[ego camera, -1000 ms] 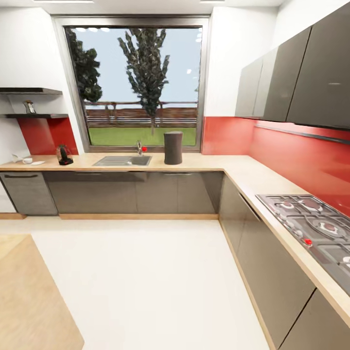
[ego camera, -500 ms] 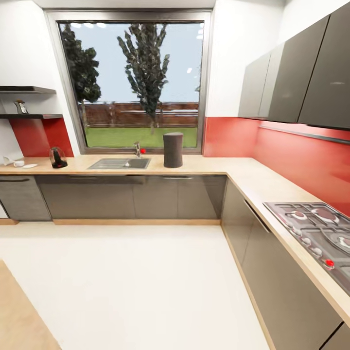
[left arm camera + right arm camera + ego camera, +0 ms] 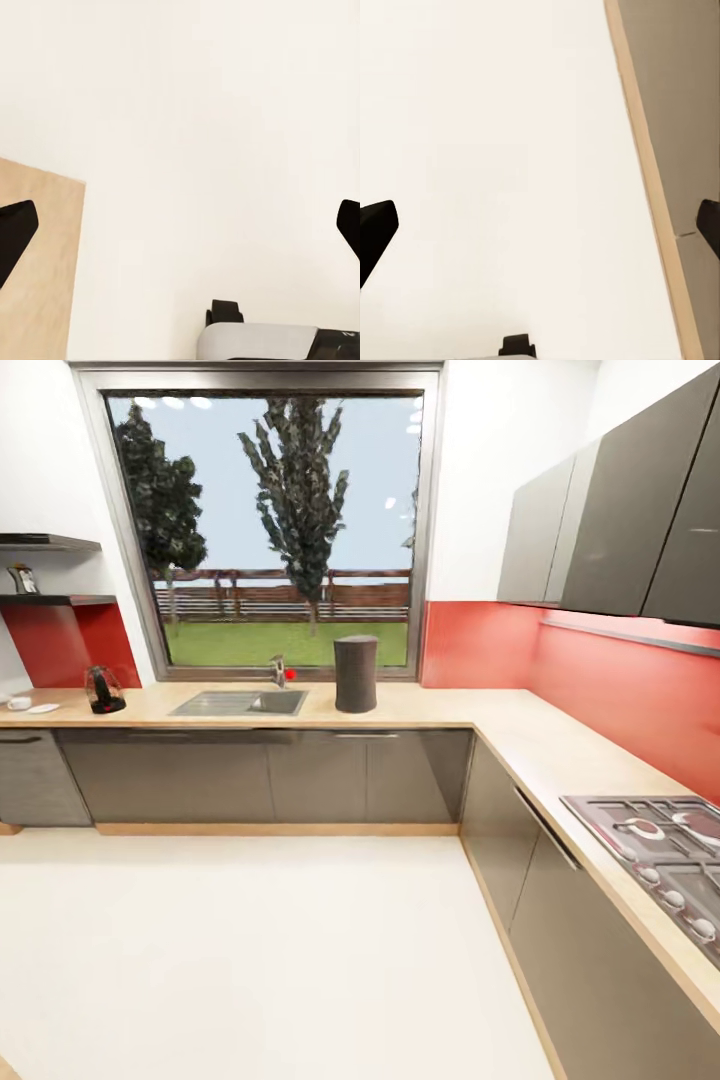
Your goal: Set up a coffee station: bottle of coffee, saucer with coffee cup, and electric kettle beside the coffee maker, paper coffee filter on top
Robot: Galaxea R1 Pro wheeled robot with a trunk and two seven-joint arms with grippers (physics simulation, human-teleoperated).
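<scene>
Countertop [image 3: 430, 710]: one L-shaped wooden run, crossing the middle of my head view under the window and turning down the right side.
Coffee maker [image 3: 103, 690]: one small dark machine with a red spot, standing on the countertop at the left edge of the frame, mid-height.
Coffee cup [image 3: 18, 703]: one small white cup on the countertop at the far left edge, left of the coffee maker and apart from it.
Saucer [image 3: 43, 708]: one flat white disc on the countertop between the cup and the coffee maker; the cup is beside it, not on it.
Shelves [image 3: 45, 600]: two dark wall shelves at the upper left; one small item [image 3: 20, 578] stands on the lower one, too small for me to identify.
Sink [image 3: 240, 703]: one, set in the countertop under the window, with one tap [image 3: 279, 670] behind it.
Dark cylinder [image 3: 355, 673]: one, upright on the countertop just right of the sink.
Hob [image 3: 665, 855]: one, at the lower right, partly cut by the frame edge.
Left gripper [image 3: 180, 225]: my two dark fingertips sit at opposite edges of the wrist view, spread wide and holding nothing, over pale floor and one wooden surface [image 3: 37, 262].
Right gripper [image 3: 540, 225]: two fingertips likewise far apart and empty, over pale floor beside a cabinet base [image 3: 675, 150].
</scene>
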